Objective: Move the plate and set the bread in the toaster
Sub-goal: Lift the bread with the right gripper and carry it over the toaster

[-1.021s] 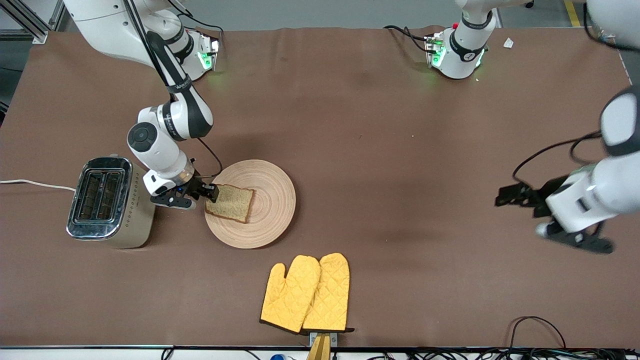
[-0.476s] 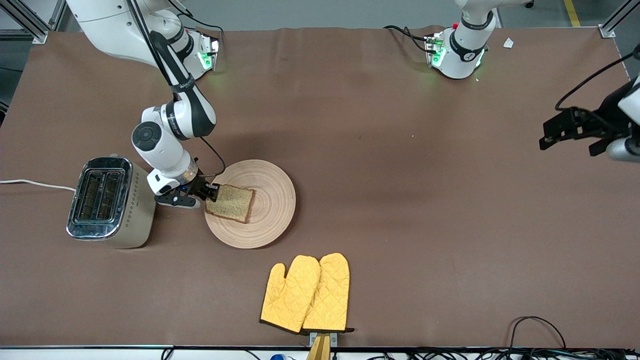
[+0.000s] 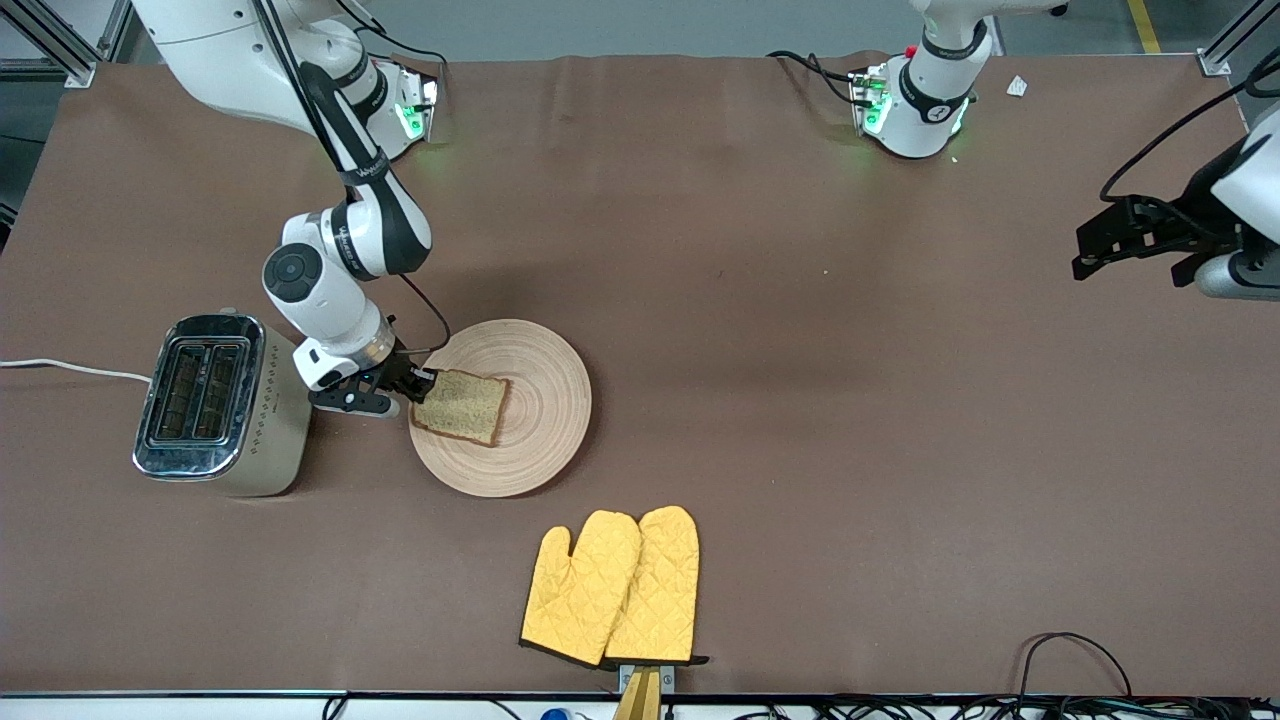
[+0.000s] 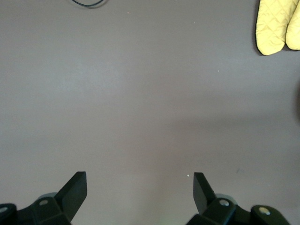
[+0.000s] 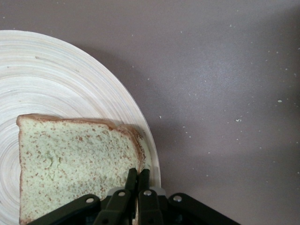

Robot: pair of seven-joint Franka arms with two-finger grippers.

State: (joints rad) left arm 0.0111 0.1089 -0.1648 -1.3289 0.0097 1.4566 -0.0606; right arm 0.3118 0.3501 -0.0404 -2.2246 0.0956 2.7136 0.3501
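Wooden plate (image 3: 500, 407) on brown surface (image 3: 760, 300), just beside toaster (image 3: 215, 404), toward right arm's end. Bread (image 3: 462, 405) flat on plate, near rim facing toaster. Right tool (image 3: 424, 385) low at that rim, fingers (image 5: 137, 180) clenched thin on bread's corner crust; grasp narrow, at edge only, per right wrist view. Toaster upright, two slots facing up, both apparently vacant, white cord (image 3: 70, 368) trailing off toward surface edge. Yellow oven mitts (image 3: 612, 585), a pair, flat and nearer front camera than plate, well apart from it. Left tool (image 3: 1095, 250) up in air over bare surface at left arm's end, fingers (image 4: 75, 190) released and spread wide, nothing between; arm still rising. Stage judged: plate placed beside toaster, bread gripped but not yet lifted. Risks from here: corner pinch likely to tear soft crumb or let slice sag and swing once raised, since weight hangs away from grip; slip from thin crust hold, dropping slice on plate or surface. Slice lying flat, slots vertical, so rotation to upright required before lowering; poor alignment apt to catch crust on chrome top and fold or jam slice. Close spacing of plate and toaster: possible nudge of plate rim or toaster body during lift.
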